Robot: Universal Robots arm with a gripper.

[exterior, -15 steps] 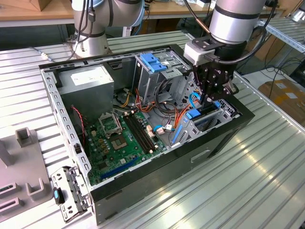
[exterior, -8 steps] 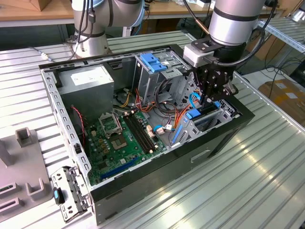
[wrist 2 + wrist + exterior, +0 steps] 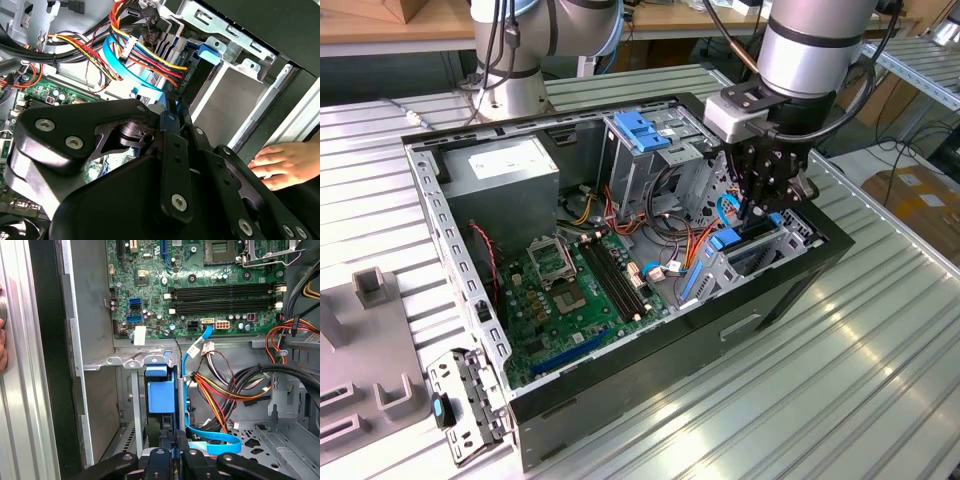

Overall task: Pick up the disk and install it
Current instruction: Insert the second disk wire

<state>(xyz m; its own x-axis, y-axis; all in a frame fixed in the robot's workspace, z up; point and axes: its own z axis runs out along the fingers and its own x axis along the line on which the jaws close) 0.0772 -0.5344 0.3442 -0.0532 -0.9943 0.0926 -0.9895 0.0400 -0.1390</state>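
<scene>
- Firstly, a ribbed metal table [image 3: 840,380] carried an open computer case [image 3: 650,370] lying on its side.
- A green motherboard [image 3: 560,300] lay on the floor of the case.
- My gripper [image 3: 756,214] hung over the drive cage [image 3: 790,232] at the case's corner on the exterior view's right. Its fingers [image 3: 171,131] stood narrow, almost together; I could not tell if they pinched anything.
- The disk [image 3: 160,396] stood on edge inside this cage, just beyond my fingertips.
- A person's hand [image 3: 285,162] rested outside the case wall.
- Coloured cables [image 3: 145,55] ran beside the disk.
</scene>
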